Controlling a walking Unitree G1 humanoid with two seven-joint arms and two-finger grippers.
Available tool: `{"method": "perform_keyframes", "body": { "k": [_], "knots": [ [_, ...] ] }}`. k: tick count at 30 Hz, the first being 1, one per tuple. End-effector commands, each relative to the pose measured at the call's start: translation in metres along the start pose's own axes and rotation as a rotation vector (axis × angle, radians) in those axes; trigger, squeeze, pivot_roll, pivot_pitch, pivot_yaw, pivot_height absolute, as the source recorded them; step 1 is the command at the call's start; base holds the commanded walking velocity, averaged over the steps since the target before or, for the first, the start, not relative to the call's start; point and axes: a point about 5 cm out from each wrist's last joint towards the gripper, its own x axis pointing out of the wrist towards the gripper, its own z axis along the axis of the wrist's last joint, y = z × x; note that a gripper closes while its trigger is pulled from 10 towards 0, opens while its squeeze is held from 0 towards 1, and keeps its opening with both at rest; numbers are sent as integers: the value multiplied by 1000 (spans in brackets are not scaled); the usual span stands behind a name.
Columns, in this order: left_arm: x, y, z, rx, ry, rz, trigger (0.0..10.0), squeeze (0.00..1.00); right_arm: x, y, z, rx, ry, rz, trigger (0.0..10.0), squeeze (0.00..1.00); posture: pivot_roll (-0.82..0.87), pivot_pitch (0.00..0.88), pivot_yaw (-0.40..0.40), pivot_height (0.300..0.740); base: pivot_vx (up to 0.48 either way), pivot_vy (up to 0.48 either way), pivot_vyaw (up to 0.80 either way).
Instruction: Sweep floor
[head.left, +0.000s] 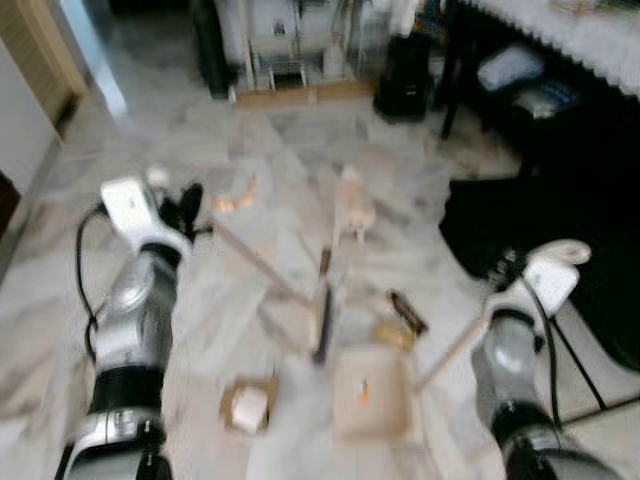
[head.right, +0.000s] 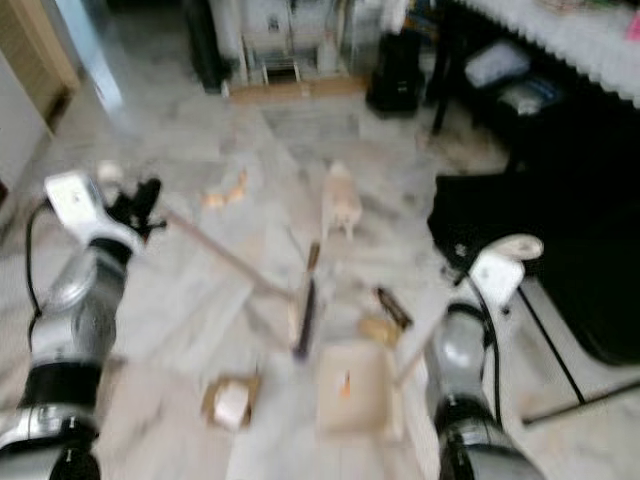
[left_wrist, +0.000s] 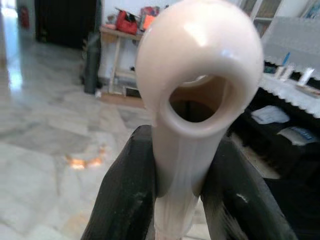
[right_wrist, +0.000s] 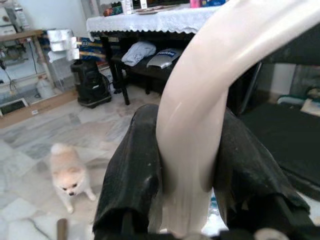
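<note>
My left gripper (head.left: 190, 207) is shut on the cream top end of the broom handle (left_wrist: 197, 75), whose tip has a hanging hole. The wooden shaft (head.left: 258, 262) slants down to the dark broom head (head.left: 322, 322) on the marble floor. On the right, my right gripper (head.left: 505, 272) is shut on the cream handle of the dustpan (right_wrist: 200, 110). The beige dustpan (head.left: 372, 397) lies flat just in front of the broom head with a small orange scrap in it. Litter lies around: a crumpled paper in a brown wrapper (head.left: 248, 406), a yellowish lump (head.left: 394, 335), a dark strip (head.left: 408, 311) and orange peel (head.left: 235, 198).
A small cream dog (head.left: 353, 206) stands on the floor just beyond the broom head. A black cloth-draped stand (head.left: 560, 230) and a dark table (head.left: 540, 60) close off the right. Shelves and a black bin (head.left: 403, 80) line the far wall. A doorway (head.left: 45, 60) opens at the far left.
</note>
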Motion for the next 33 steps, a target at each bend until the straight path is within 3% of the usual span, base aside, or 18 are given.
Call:
{"method": "perform_keyframes", "body": {
  "k": [1, 9, 33],
  "knots": [
    [3, -5, 7, -9, -47, -16, 10000, 0, 3, -3, 5, 10, -22, -16, 10000, 0, 100, 48, 31, 740, 0, 0, 0],
    [4, -4, 8, -18, -46, -9, 10000, 0, 3, -3, 5, 10, -21, -14, 10000, 0, 99, 49, 32, 740, 0, 61, 0],
    [9, -9, 19, -33, -88, -27, 10000, 0, 2, -2, 4, 7, -21, -12, 10000, 0, 105, 49, 34, 740, 0, 316, 0]
  ]
}}
